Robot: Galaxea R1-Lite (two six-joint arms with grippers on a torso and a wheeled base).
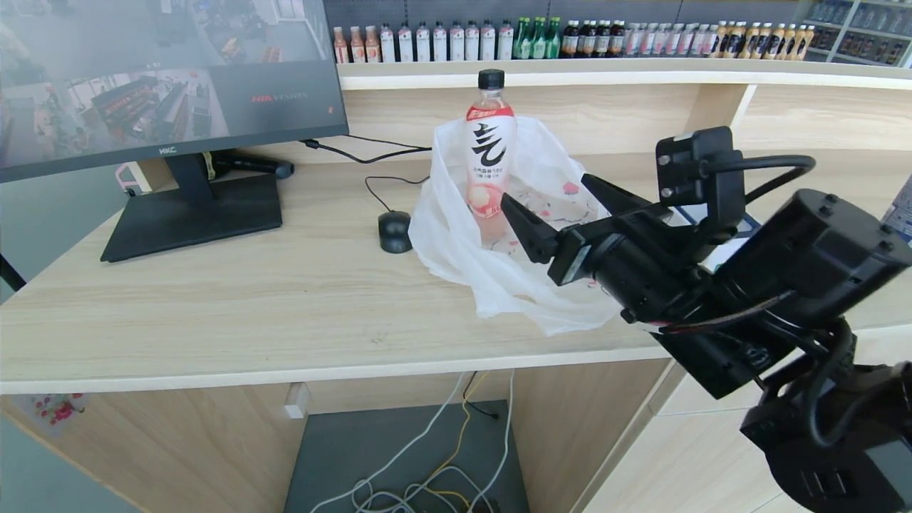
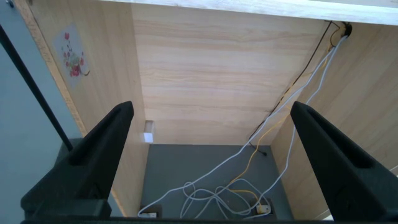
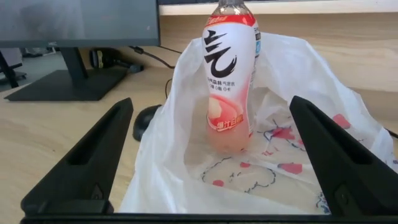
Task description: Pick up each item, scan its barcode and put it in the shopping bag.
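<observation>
The wooden desk (image 1: 249, 306) carries a monitor (image 1: 142, 78) at its left. A white bag (image 1: 456, 242) sits open near the middle, with a bottle (image 1: 490, 153) standing upright inside it. The right pincer (image 1: 548, 191) hangs spread wide and empty, just in front of the bag. The left pincer (image 2: 211, 111), also wide and empty, is below the desk, facing cables (image 2: 230, 186). A mouse (image 1: 394, 231) lies just left of the bag.

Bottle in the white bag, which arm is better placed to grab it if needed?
Right. The right gripper, open, sits over the counter at the bag, facing the upright bottle. The left gripper is below the counter, facing cables.
</observation>
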